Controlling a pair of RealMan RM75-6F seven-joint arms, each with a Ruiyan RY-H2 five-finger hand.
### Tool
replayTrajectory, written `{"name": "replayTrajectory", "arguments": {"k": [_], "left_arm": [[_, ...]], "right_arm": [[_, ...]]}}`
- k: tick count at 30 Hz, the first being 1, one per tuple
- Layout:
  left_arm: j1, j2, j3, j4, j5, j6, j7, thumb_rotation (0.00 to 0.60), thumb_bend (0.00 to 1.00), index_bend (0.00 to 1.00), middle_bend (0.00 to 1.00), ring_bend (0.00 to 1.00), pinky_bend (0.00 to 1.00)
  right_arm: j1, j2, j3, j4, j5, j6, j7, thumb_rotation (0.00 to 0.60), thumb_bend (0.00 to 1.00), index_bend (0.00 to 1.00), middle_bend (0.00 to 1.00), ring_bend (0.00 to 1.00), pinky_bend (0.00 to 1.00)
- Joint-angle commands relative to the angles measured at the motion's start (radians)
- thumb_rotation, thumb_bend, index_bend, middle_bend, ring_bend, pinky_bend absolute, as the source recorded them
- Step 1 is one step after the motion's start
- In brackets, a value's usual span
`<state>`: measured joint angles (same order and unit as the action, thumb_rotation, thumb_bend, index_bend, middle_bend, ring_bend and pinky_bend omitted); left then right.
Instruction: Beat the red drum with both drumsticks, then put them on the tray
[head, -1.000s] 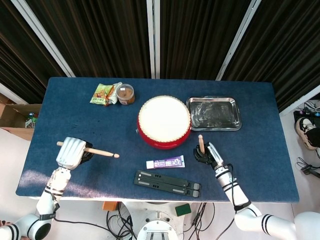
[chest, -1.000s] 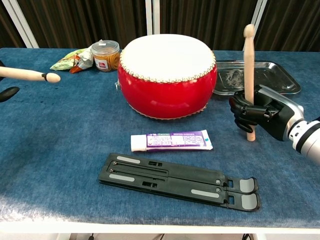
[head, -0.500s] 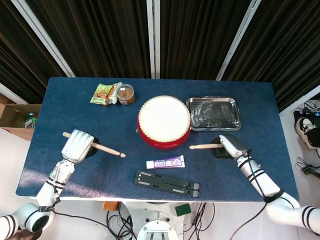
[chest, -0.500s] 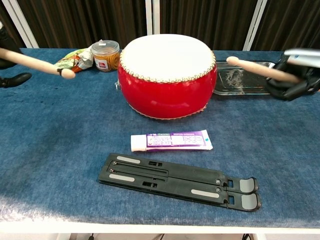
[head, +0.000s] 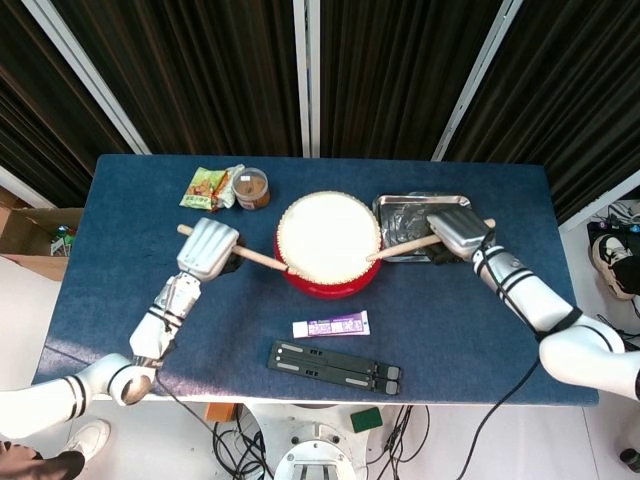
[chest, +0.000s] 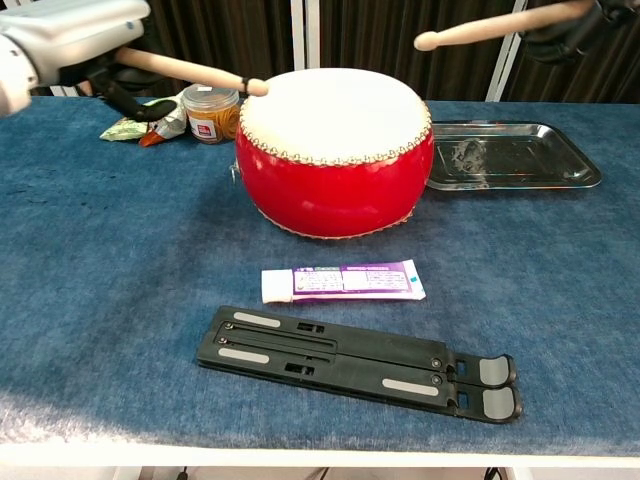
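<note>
The red drum (head: 329, 243) (chest: 335, 150) with a white skin stands mid-table. My left hand (head: 207, 250) (chest: 75, 35) grips a wooden drumstick (head: 255, 258) (chest: 185, 70) whose tip reaches the drum's left rim. My right hand (head: 456, 232) (chest: 580, 25) holds the other drumstick (head: 405, 246) (chest: 490, 26), its tip raised over the drum's right edge. The steel tray (head: 428, 222) (chest: 510, 155) lies right of the drum, partly under my right hand in the head view.
A toothpaste tube (head: 331, 326) (chest: 342, 282) and a black folding stand (head: 335, 365) (chest: 360, 362) lie in front of the drum. A small jar (head: 251, 188) (chest: 210, 111) and a snack packet (head: 204, 188) (chest: 140, 122) sit at the back left.
My left hand swung inward towards the drum; my right hand rose and moved back and to the right. The left stick's tip now reaches the drum's left rim; the right stick's tip hovers over its right edge.
</note>
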<state>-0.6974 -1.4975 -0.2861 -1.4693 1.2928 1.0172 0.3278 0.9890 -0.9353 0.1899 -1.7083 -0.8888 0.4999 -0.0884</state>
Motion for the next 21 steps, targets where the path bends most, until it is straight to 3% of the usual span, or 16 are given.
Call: {"name": "replayTrajectory", "arguments": {"k": [1,8,12,15,21], "left_arm": [[-0.062,-0.056,-0.043,0.057,-0.084,-0.049,0.05,0.6,0.38,1.0,1.0,1.0,1.0],[-0.084,-0.036,-0.053,0.042,-0.151,-0.044,0.1,0.6,0.38,1.0,1.0,1.0,1.0],[-0.11,-0.046,-0.043,0.065,-0.196,-0.065,0.137,0.6,0.38,1.0,1.0,1.0,1.0],[-0.134,-0.092,-0.028,0.115,-0.22,-0.065,0.177,0.6,0.38,1.0,1.0,1.0,1.0],[-0.181,-0.171,0.0,0.199,-0.29,-0.068,0.308,0.6,0.38,1.0,1.0,1.0,1.0]], "right_arm": [[0.15,-0.035,-0.064,0.045,0.181,-0.014,-0.13,0.6,0.93,1.0,1.0,1.0,1.0],[0.296,-0.209,-0.218,0.169,0.362,0.051,-0.317,0.6,0.93,1.0,1.0,1.0,1.0],[0.364,-0.305,-0.33,0.222,0.449,0.159,-0.504,0.6,0.93,1.0,1.0,1.0,1.0],[0.364,-0.3,-0.287,0.192,0.498,0.235,-0.485,0.6,0.93,1.0,1.0,1.0,1.0],[0.298,-0.19,-0.166,0.109,0.436,0.305,-0.339,0.6,0.93,1.0,1.0,1.0,1.0]]}}
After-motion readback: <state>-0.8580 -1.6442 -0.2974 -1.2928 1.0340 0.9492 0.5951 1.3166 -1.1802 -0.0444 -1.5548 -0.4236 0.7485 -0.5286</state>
